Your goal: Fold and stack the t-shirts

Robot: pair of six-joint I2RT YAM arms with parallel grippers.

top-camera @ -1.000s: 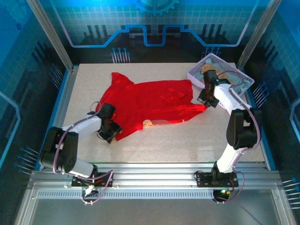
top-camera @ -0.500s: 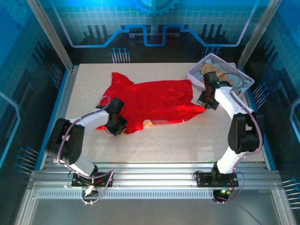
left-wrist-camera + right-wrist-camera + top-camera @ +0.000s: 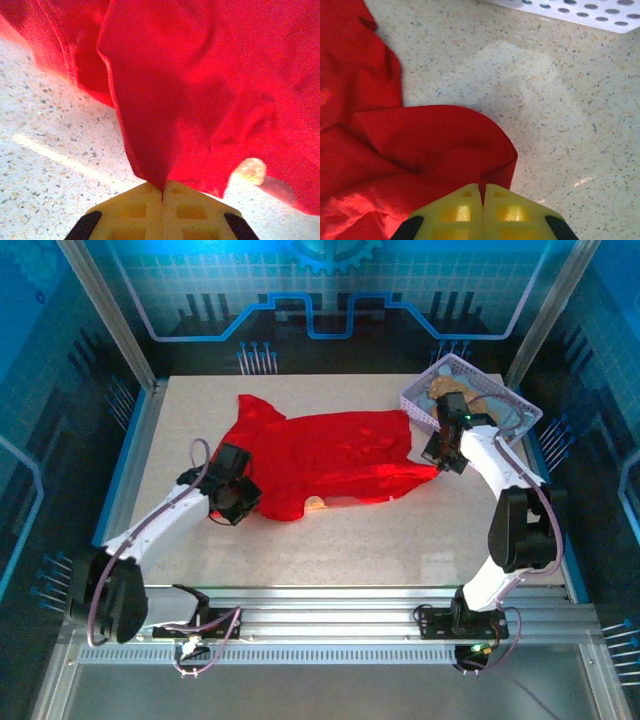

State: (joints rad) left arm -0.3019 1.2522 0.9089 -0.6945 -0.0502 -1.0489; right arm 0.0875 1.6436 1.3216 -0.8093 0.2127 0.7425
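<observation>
the big red t-shirt (image 3: 340, 455) lies spread out across the middle of the worktop (image 3: 380, 540), a bit nearer the far edge. the left claw (image 3: 235, 502) is pinching the shirt's near left corner, and the right claw (image 3: 441, 458) is pinching the shirt's right corner, just in front of the basket. a tan t-shirt (image 3: 447, 388) sits in the purple basket (image 3: 418, 405) at the far right corner.

Your top camera looks down from the near edge over the table (image 3: 400, 540), and both wrist cameras sit close on the shared red t-shirt (image 3: 340, 455).
</observation>
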